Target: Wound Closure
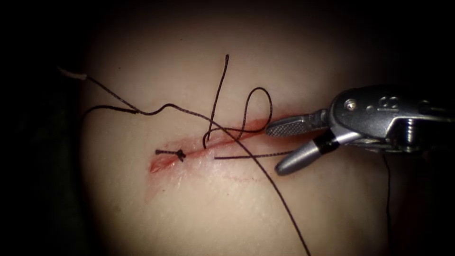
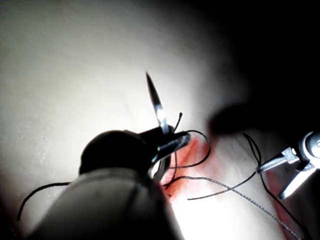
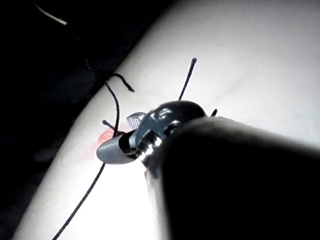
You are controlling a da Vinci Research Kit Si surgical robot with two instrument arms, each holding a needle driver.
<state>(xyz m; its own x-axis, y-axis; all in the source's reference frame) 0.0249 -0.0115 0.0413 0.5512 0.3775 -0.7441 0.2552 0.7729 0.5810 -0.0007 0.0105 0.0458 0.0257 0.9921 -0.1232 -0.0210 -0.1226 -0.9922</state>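
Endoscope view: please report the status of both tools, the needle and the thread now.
Right tool jaws open at the cut's right end, holding nothing. Left tool grips the needle, clear of the tissue. Loose thread crosses the cut; one knot tied.

Thread [image 1: 265,173] runs off bottom edge; right pincer [image 1: 284,147] shaft cut off — right edge.

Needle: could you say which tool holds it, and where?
Left tool grips needle well behind its tip, off the tissue; exact spot unclear. Right tool, open, holds nothing.
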